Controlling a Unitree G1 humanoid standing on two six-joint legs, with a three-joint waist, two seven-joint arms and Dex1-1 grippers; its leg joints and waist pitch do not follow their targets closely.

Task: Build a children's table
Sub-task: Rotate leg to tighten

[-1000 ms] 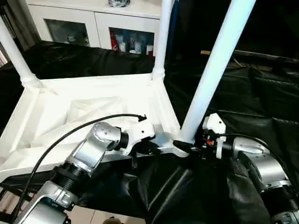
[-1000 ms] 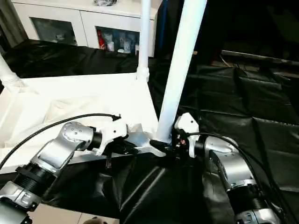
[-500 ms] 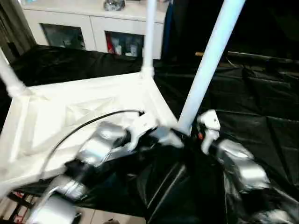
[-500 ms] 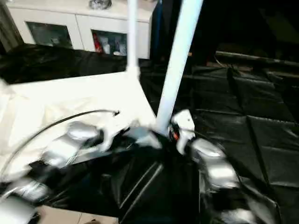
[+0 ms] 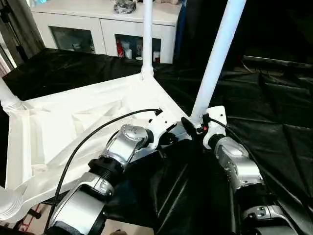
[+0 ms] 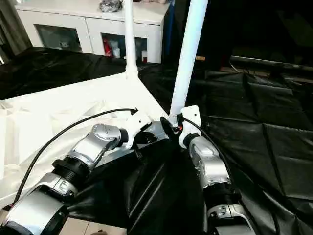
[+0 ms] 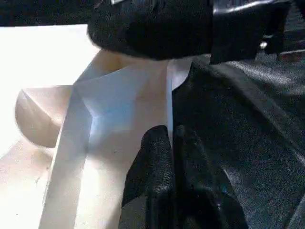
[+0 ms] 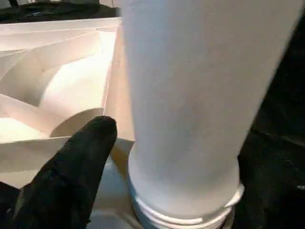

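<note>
The children's table lies upside down, its white ribbed tabletop [image 5: 73,122] on the black cloth. Three legs stand in corner sockets: one at the near right corner [image 5: 215,54], one at the far corner [image 5: 146,34], one at the left [image 5: 7,98]. My left gripper [image 5: 178,132] is shut on the tabletop's thin rim [image 7: 167,95] beside the near right socket. My right gripper [image 5: 193,126] sits at the base of the near right leg [image 8: 190,95]. It is open, with one black finger [image 8: 71,176] standing just off the leg.
The black-draped work table [image 5: 274,112] stretches to the right and back. A white cabinet [image 5: 102,24] with glass doors stands behind it. A black cable [image 5: 98,132] arcs over my left forearm. Another white leg end [image 5: 7,203] shows at the near left corner.
The table has turned and shifted. My right forearm now reaches the leg's base from the near side instead of from the right. The left gripper keeps its hold on the rim.
</note>
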